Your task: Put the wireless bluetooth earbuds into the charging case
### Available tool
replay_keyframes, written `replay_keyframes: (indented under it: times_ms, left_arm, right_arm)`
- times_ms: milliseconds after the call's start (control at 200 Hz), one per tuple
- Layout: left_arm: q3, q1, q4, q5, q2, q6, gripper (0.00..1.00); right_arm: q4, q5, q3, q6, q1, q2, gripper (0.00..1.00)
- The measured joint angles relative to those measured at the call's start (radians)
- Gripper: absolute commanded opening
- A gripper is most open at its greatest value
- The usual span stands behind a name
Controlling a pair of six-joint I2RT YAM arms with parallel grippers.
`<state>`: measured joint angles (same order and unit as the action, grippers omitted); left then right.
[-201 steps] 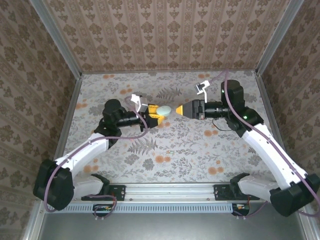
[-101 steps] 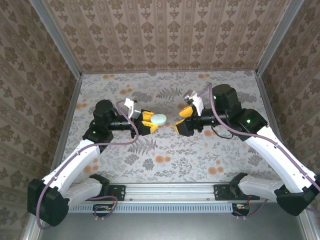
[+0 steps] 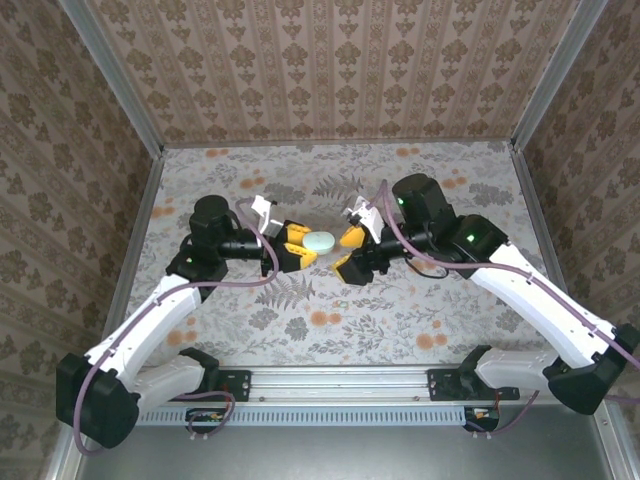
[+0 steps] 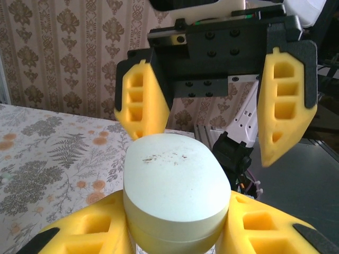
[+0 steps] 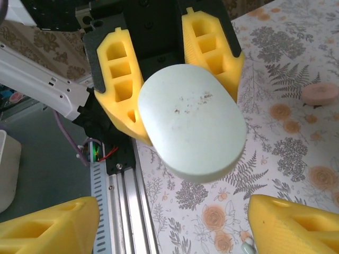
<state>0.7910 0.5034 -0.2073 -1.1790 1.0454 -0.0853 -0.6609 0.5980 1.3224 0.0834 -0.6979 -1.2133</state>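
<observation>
We clamp the case in our left gripper; our right gripper, jaws wide apart, hangs just beside the case.

Case blocks right hand (room beside).

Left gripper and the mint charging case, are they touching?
Touching: in the right wrist view the left gripper has its fingers pressed against both sides of the charging case.

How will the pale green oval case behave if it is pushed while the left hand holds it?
The pale green oval plastic case looks hard, so it probably will not bend. Its smooth, rounded sides might slip in the left hand, which clamps only its lower part.
</observation>
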Motion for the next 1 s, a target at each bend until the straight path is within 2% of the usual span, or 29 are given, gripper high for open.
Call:
replay_keyframes:
  times_ms: [245, 470, 660, 1000]
  left_arm:
    - [0.002, 0.008, 0.003, -0.013, 0.018, 0.012, 0.07]
    - [0.002, 0.014, 0.023, -0.027, 0.022, 0.024, 0.07]
    - [0.002, 0.019, 0.043, -0.028, 0.031, 0.034, 0.05]
    - [0.013, 0.018, 0.059, -0.009, 0.044, 0.039, 0.04]
  right_arm:
    - [0.051, 0.0, 0.0, -0.008, -0.004, -0.037, 0.67]
    - [0.089, 0.0, 0.001, -0.02, -0.004, -0.055, 0.57]
    - [0.085, 0.002, 0.006, -0.043, -0.005, -0.073, 0.45]
    - [0.08, 0.015, 0.008, -0.13, 0.027, -0.08, 0.5]
